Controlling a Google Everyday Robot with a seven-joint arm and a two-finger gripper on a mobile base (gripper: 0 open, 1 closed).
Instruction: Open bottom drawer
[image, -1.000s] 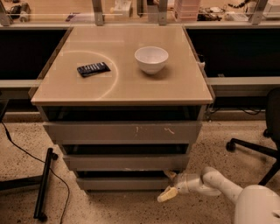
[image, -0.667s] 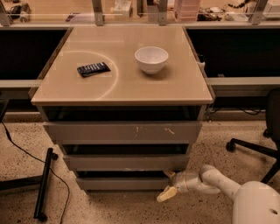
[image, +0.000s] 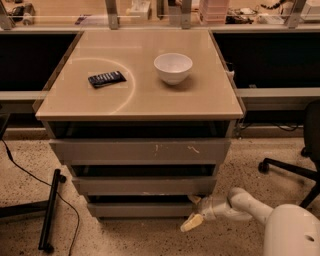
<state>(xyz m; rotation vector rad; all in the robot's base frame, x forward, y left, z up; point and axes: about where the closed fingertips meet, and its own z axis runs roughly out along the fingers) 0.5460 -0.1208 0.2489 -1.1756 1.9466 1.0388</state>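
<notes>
The bottom drawer is the lowest grey front of the tan-topped cabinet, just above the floor. It stands slightly forward of the cabinet body, like the two fronts above it. My gripper is at the drawer's right end, low near the floor, reaching in from the right on the white arm. Its fingers are spread. One fingertip is below and in front of the drawer's lower right corner, the other is by its upper right corner. I cannot tell if they touch the front.
A white bowl and a dark remote lie on the cabinet top. The middle front and the scratched top front sit above. A black stand leg and cable lie on the floor at left, an office chair base at right.
Almost nothing differs. The gripper stays at the bottom drawer's right end and the drawer has not visibly moved.
</notes>
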